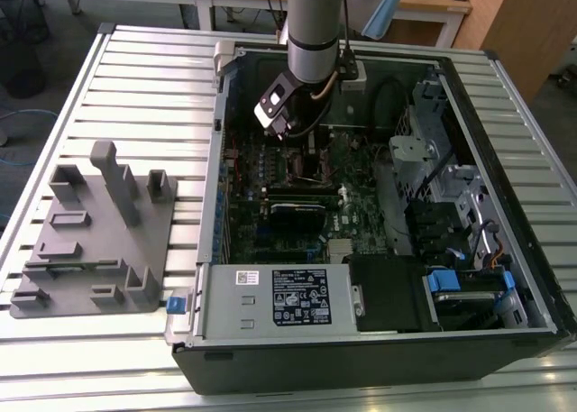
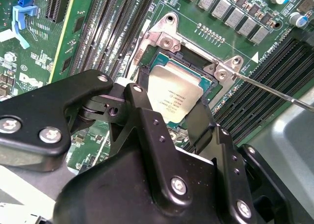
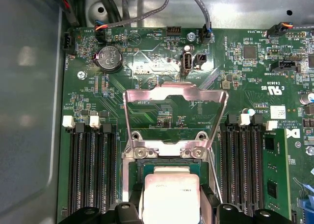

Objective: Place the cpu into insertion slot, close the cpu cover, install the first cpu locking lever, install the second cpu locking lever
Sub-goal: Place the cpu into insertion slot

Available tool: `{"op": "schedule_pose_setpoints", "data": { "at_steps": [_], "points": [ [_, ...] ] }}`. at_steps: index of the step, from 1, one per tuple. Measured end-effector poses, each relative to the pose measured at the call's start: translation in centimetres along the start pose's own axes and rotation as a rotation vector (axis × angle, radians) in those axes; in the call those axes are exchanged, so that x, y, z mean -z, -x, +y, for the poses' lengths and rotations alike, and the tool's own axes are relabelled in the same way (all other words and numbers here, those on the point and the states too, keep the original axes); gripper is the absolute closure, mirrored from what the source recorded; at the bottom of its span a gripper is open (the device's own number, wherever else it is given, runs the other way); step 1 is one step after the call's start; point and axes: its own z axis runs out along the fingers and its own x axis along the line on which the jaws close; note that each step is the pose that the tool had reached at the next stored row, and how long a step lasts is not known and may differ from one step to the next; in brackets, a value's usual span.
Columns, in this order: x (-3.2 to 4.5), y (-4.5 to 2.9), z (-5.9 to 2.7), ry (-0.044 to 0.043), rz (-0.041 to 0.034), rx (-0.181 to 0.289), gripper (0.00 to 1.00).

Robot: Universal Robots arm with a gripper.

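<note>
Gripper [image 2: 169,105] grasps the cpu [image 2: 175,90] by opposite edges at the insertion slot [image 2: 164,41]; cpu cover [image 3: 142,99] stands raised for access.

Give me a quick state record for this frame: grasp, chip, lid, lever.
grasp: gripper shut on cpu, one finger on each side
chip position: over the insertion slot, metal top up; cannot tell whether it is seated
lid: cpu cover raised, open
lever: thin locking lever sticks out from the slot's corner, holding nothing down
site: inside the open computer case
</note>
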Motion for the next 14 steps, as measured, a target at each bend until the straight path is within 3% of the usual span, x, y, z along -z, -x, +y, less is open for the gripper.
{"op": "schedule_pose_setpoints", "data": {
  "at_steps": [14],
  "points": [
    [-0.08,0.02,-0.02,-0.0005,-0.0008,0.0,0.46]
  ]
}}
